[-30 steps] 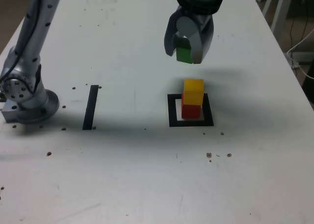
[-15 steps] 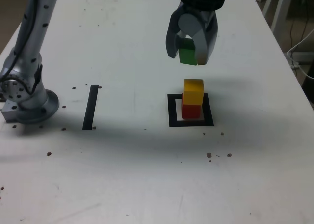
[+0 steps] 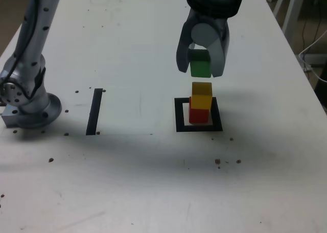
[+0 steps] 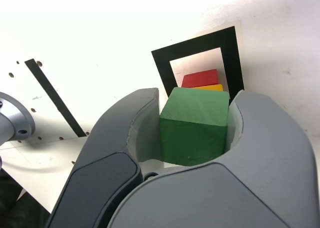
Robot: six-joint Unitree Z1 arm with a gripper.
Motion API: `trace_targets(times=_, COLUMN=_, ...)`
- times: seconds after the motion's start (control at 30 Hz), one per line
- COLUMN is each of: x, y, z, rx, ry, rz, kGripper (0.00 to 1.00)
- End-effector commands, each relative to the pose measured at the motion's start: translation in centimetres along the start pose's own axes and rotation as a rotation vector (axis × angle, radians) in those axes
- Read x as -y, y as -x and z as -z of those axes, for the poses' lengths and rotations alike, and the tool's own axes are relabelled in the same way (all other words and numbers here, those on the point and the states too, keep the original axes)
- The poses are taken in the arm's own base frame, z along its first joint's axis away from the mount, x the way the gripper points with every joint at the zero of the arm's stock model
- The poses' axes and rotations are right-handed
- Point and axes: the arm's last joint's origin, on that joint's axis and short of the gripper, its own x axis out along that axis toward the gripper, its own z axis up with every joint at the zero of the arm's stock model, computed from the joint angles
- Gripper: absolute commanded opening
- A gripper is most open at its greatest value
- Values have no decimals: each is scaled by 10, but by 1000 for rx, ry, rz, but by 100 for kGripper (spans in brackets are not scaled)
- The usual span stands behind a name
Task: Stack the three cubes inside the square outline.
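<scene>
White table [image 3: 127, 182] beneath, hand [image 3: 201, 73] gripping the green cube [image 3: 200, 64]

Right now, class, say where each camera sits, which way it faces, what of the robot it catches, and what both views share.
Exterior view: off the arm, above the white table, looking obliquely down; the arm's base shows at its left, the tool at the top.
Wrist view: on the wrist, looking past the tool's two fingers to the table; a piece of the base shows too.
Shared: green cube held in the tool, yellow cube, red cube, square outline, black strip.
</scene>
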Motion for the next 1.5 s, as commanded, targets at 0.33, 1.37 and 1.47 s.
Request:
trace_targets(times=0.33, x=10, y=-10, z=-7, rx=-51, ry=23, rz=55, kGripper=29)
trace_targets(times=1.37, x=20, y=-19, z=-13, rx=-77, ry=-11, rz=51, kGripper=99)
trace_targets(times=1.47, x=19, y=-18, z=-12, rx=-75, ry=-10, rz=44, kGripper=99)
